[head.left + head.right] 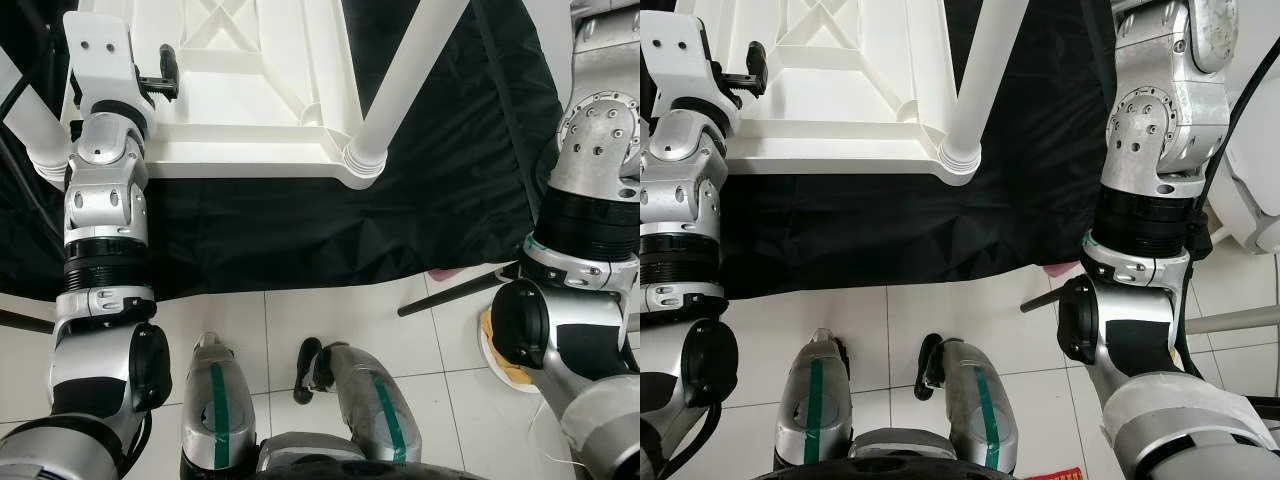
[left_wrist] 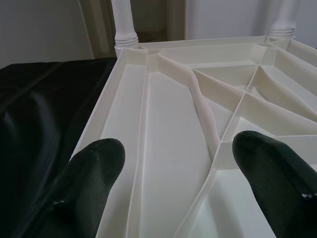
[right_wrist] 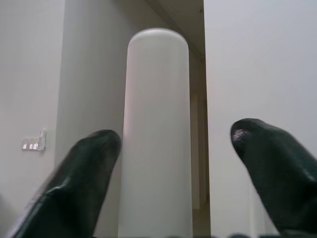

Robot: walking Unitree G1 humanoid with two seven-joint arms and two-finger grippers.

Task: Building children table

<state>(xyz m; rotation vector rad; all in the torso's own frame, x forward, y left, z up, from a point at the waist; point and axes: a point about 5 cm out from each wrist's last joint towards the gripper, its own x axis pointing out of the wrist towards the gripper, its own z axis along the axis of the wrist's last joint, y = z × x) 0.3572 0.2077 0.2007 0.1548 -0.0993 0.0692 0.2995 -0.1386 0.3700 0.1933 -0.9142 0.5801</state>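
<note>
The right gripper (image 3: 168, 163) stands wide open and empty, its fingers (image 3: 84, 173) spread to either side of the upright white leg (image 3: 157, 124), not touching it. At upper left of the left eye view the left gripper (image 2: 173, 163), likewise open and holding nothing, hovers over the upturned tabletop (image 1: 250, 90) on the black cloth (image 1: 330, 220). The leg looks light, stiff and smooth, likely slippery plastic, so I would grip it mid-shaft.

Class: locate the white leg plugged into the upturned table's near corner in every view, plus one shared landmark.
Left eye view: white leg, upper centre-right, slanting.
Right eye view: upper centre.
Left wrist view: likely the post at the corner beside the black cloth.
Right wrist view: probably the post between the fingers.
Landmark: ribbed table underside.
</note>
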